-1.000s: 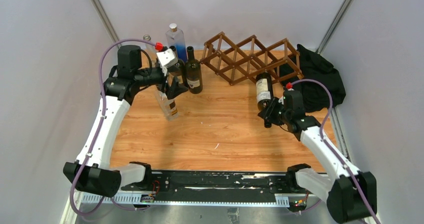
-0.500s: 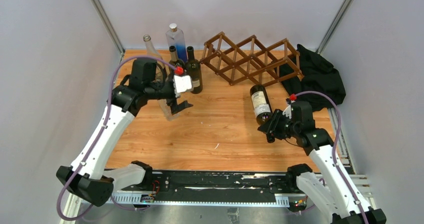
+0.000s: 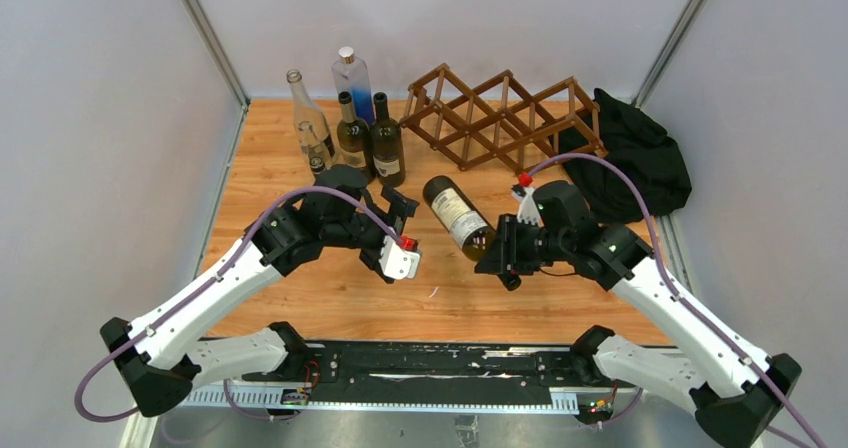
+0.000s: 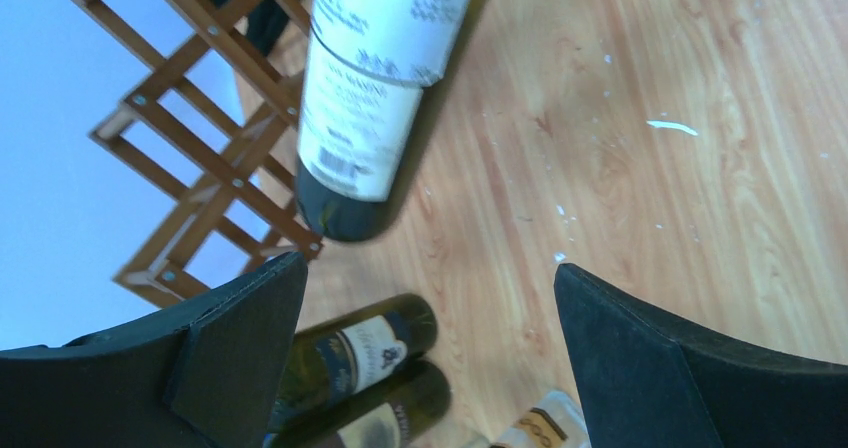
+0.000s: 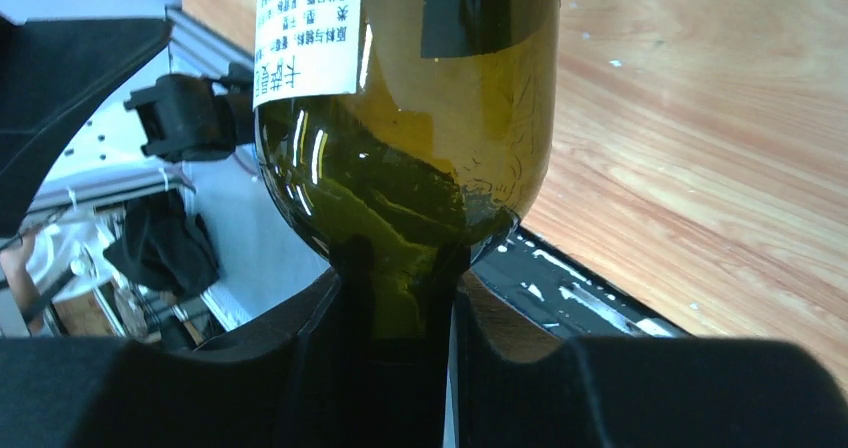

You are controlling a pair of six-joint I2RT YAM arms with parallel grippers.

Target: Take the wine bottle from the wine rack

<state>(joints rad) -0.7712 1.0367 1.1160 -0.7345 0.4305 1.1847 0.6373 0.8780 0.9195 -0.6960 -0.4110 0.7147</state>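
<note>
Right gripper: closed tight on the neck of the wine bottle; in the right wrist view the two fingers pinch the dark neck from both sides.
Bottle place: straight out ahead of the right gripper's fingertips, carried over the wooden table, outside every opening of the wine rack.
Bottle long axis: runs on from the gripper's line, lying roughly level rather than upright.
Bottle direction: neck in toward the right gripper, round base away from it, aimed to the far left.
Label: white, with dark print, wrapped round the body just past the shoulder.
Left gripper: jaws spread wide, holding nothing; it sits just beside the bottle's base end, which fills the space ahead of its fingers in the left wrist view.
Rack place: beyond the right gripper, further from the arm bases, its diamond lattice standing on the table.
Other bottles: upright in a cluster beyond the left gripper, left of the rack.
Black cloth: heaped to the right of the rack.
</note>
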